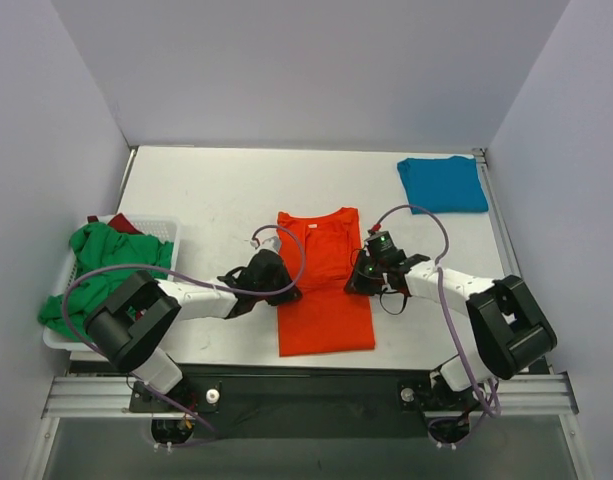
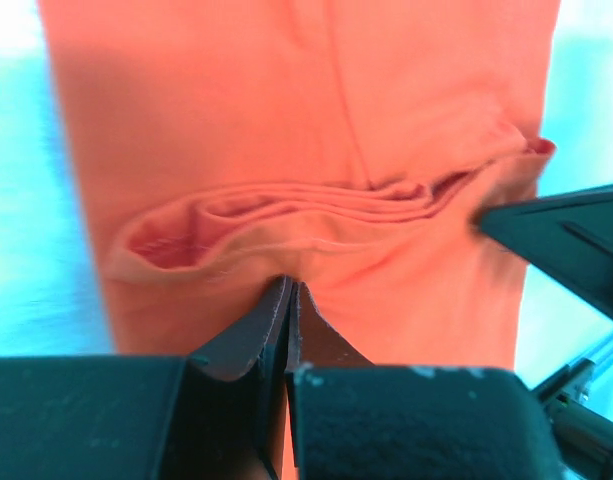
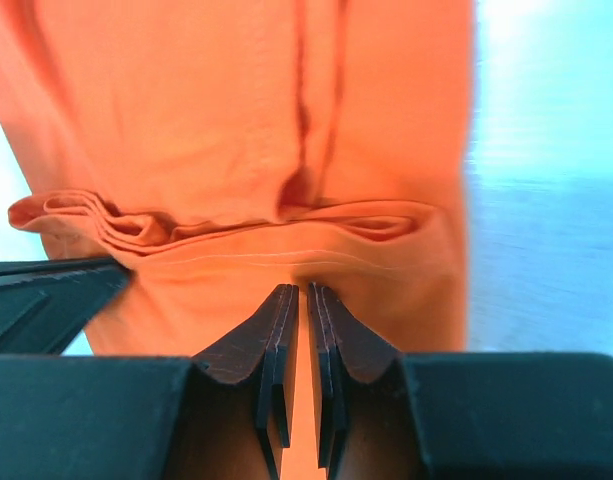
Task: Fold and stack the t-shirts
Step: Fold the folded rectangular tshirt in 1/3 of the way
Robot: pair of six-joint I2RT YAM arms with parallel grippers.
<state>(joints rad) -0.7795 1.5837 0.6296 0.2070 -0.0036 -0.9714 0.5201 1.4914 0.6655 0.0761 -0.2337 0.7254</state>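
Note:
The bright orange-red t-shirt [image 1: 324,322] lies as a long narrow strip in the middle of the table, collar at the far end. My left gripper [image 1: 289,292] is at its left edge, about mid-length, shut on a pinch of the cloth [image 2: 286,120]; the jaws [image 2: 289,285] meet on it below a raised fold. My right gripper [image 1: 356,280] is at the right edge opposite, at the cloth [image 3: 236,120] with the jaws [image 3: 301,290] slightly open. A teal blue shirt [image 1: 442,183] lies folded at the back right. A green shirt [image 1: 106,262] and a dark red one [image 1: 124,224] are in the basket.
The white lattice basket [image 1: 166,228] stands at the table's left edge, the green shirt spilling over its near side. Grey walls close the table on three sides. Each wrist view shows the other gripper's finger at the cloth's far edge [image 2: 576,240] [image 3: 46,300].

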